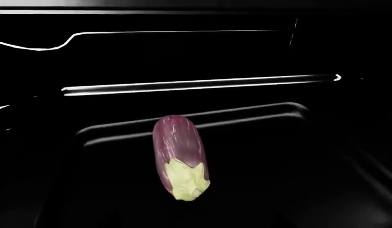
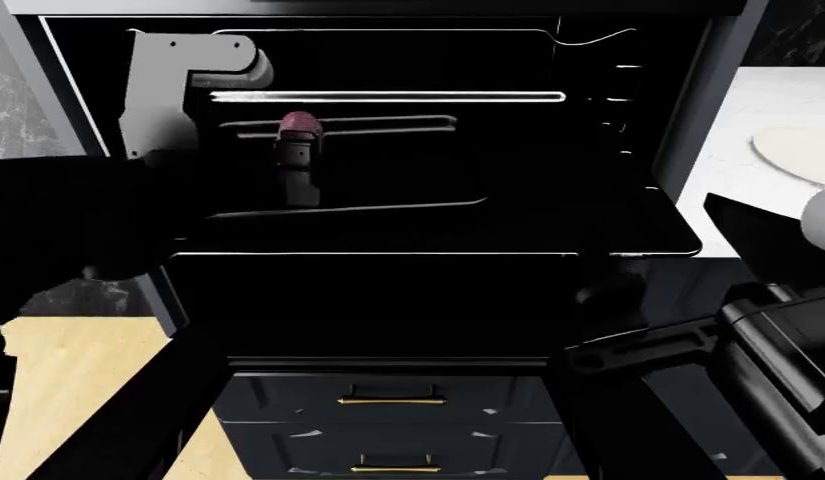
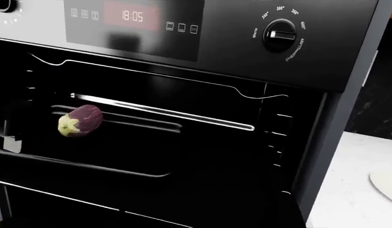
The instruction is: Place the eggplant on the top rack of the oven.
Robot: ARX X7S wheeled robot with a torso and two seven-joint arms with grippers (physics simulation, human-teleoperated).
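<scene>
Up close, the left wrist view shows the eggplant (image 1: 180,156) alone against the dark inside of the oven (image 1: 348,156), its yellow-green stem cap nearest the camera. Bright rack wires (image 1: 196,84) run across beyond it at 12 o'clock. No fingers of the left pincer show in this view, and whether the eggplant rests on a rack cannot be made out.

From the head view, the eggplant (image 2: 300,124) sits in the oven cavity (image 2: 519,180) at about 11 o'clock of the opening, just under the shiny top rack (image 2: 385,97). The left pincer (image 2: 299,165) reaches in directly beneath it, at 6 o'clock of the eggplant; whether it is clenched or released I cannot tell. The right pincer (image 2: 652,345) hangs outside the oven at 4 o'clock, its state also unclear.

From the right wrist view, the eggplant (image 3: 80,120) lies at 9 o'clock of the cavity, below the top rack (image 3: 164,112). A round knob (image 3: 280,35) sits at 1 o'clock.
</scene>
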